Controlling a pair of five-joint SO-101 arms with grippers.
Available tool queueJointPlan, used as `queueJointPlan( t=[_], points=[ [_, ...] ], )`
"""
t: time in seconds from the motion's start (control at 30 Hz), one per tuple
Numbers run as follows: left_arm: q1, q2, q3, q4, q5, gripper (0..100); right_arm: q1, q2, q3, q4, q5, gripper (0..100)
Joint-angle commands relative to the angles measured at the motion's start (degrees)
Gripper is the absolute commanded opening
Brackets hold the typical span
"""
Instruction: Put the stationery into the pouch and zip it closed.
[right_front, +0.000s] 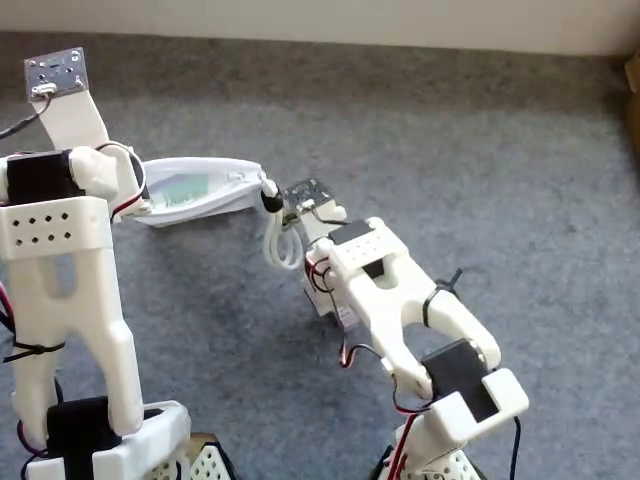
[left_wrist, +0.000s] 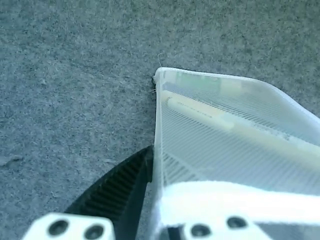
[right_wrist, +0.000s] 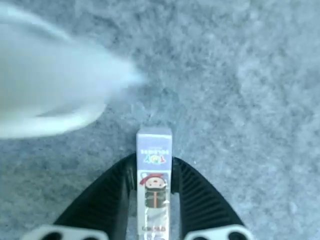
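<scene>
So the left gripper (left_wrist: 156, 172) is clamped on one end of the white mesh pouch (right_front: 200, 195) over the grey carpet (right_front: 500, 170), and there's already a pen (left_wrist: 225, 122) inside it. The right gripper (right_wrist: 154, 159) is pinching a little printed eraser (right_wrist: 154, 185) (my guess, could be some other small block) lengthwise between its jaws, so the end pokes out front. Looking down from above, the pouch runs roughly 9 to 3 o'clock. The right gripper sits right by the 3 o'clock end, so the pouch body lies at about 10 o'clock from the eraser. I reckon the eraser needs to line up with that long axis before it can slide in. Can't tell how far the zip is open.
</scene>
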Motion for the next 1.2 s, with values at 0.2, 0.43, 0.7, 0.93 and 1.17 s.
queueJointPlan(
  t=[0.2, 0.43, 0.7, 0.93, 1.17],
  points=[
    [-1.3, -0.7, 0.6, -0.4, -0.4, 1, -1.0, -19.6, 8.0, -2.6, 0.8, 0.8],
    [2.9, -0.7, 0.6, -0.3, -0.2, 1, -3.4, -27.5, 12.3, -3.6, 0.8, 0.8],
    [3.6, -0.7, 1.8, -0.6, -0.3, 1, -4.3, -39.8, 16.5, -3.7, 0.7, 0.8],
    [5.0, -0.7, 1.8, -0.4, -0.4, 1, -4.3, -46.8, 17.0, -3.7, -7.8, 0.8],
    [4.9, -0.7, 1.8, -0.3, -0.4, 1, -4.4, -50.3, 17.0, -3.7, -8.1, 0.8]
  ],
)
